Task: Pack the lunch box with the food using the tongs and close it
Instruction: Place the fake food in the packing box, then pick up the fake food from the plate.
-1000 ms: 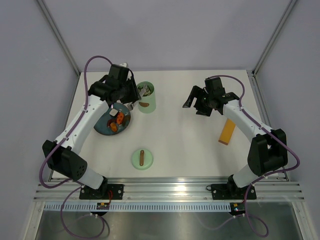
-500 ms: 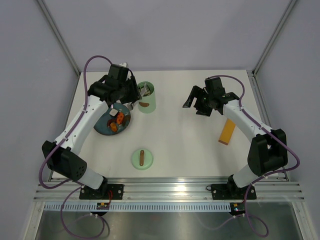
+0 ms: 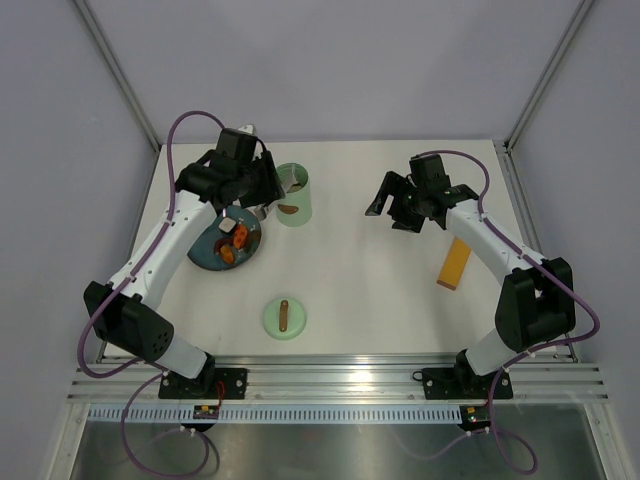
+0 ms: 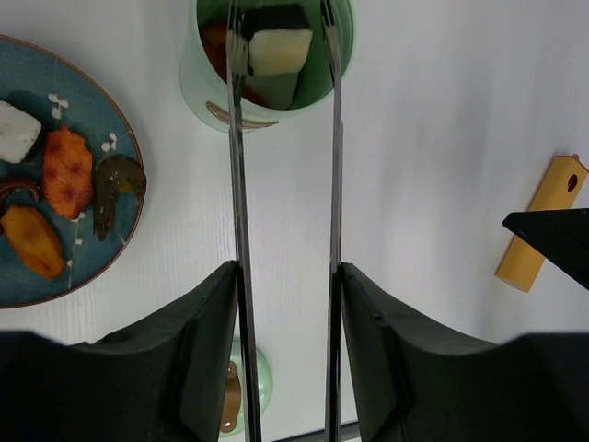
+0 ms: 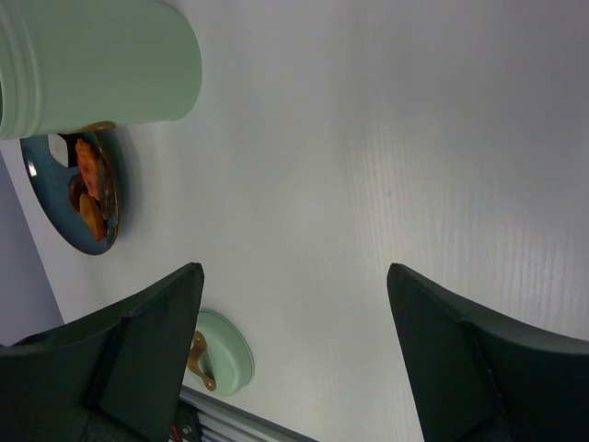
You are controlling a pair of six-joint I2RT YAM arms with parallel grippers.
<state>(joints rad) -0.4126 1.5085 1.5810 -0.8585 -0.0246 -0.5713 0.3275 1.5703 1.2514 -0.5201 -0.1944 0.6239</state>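
The mint-green lunch box (image 3: 293, 197) stands upright behind the plate, its mouth open (image 4: 198, 87). My left gripper (image 4: 287, 269) (image 3: 262, 190) is shut on the silver tongs (image 4: 237, 184), one arm against each finger. The tong tips reach into the box mouth, spread apart. A white piece (image 4: 279, 51) and a reddish piece (image 4: 216, 41) lie inside. More food (image 4: 66, 170) (image 3: 228, 252) sits on the blue plate (image 4: 55, 101). The round green lid (image 3: 284, 317) (image 5: 225, 361) lies near the front. My right gripper (image 5: 294, 276) (image 3: 388, 212) hangs open and empty, right of the box.
A flat orange-yellow strip (image 3: 454, 263) (image 4: 538, 226) lies on the table at the right, under the right forearm. The plate (image 3: 215, 250) sits just left of the lunch box, under the left arm. Metal frame posts edge the table.
The left gripper's fingers have eased apart a little, letting the tong arms spread at the box mouth. Both arms have otherwise stayed in place.
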